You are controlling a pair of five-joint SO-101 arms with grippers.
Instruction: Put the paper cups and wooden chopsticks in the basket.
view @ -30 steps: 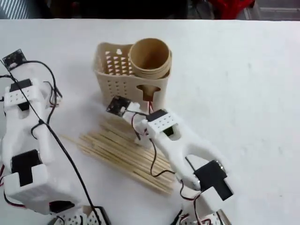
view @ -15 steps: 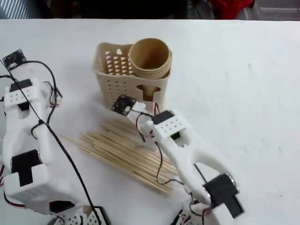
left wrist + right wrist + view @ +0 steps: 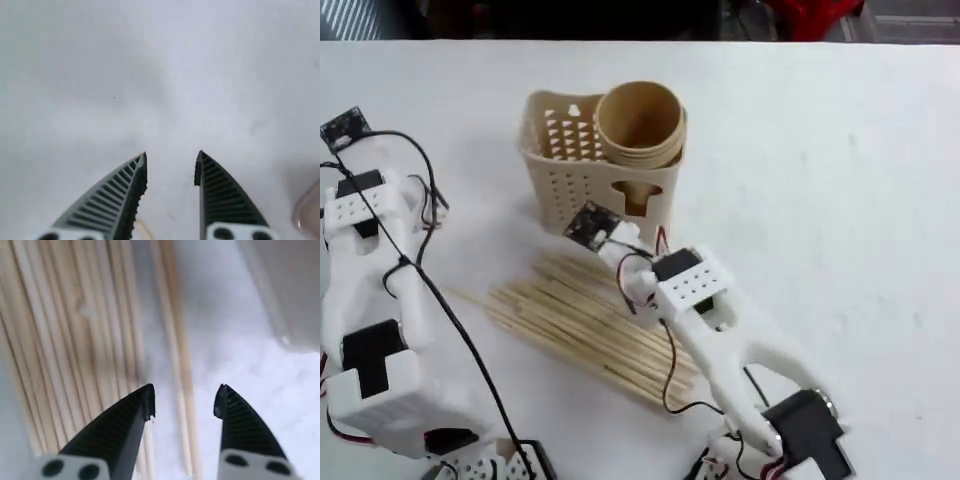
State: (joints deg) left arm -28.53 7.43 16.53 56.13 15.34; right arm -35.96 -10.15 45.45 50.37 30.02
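A beige perforated basket (image 3: 552, 165) stands at the table's middle back with stacked paper cups (image 3: 640, 122) in its right side. Several wooden chopsticks (image 3: 578, 322) lie in a loose row in front of it. The right arm hangs over the chopsticks' basket-side end. In the right wrist view my right gripper (image 3: 184, 400) is open just above the chopsticks (image 3: 65, 340), with two loose sticks (image 3: 176, 365) between its fingers. My left gripper (image 3: 170, 167) is open over bare table at the far left, holding nothing.
The basket's wall (image 3: 290, 290) is close beside the right gripper. The left arm (image 3: 365, 270) and its cables stand along the table's left edge. Bare white table spreads to the right of the basket.
The right arm has shifted right and toward the table's front, its wrist drawing slightly back from the basket. The left arm has barely moved.
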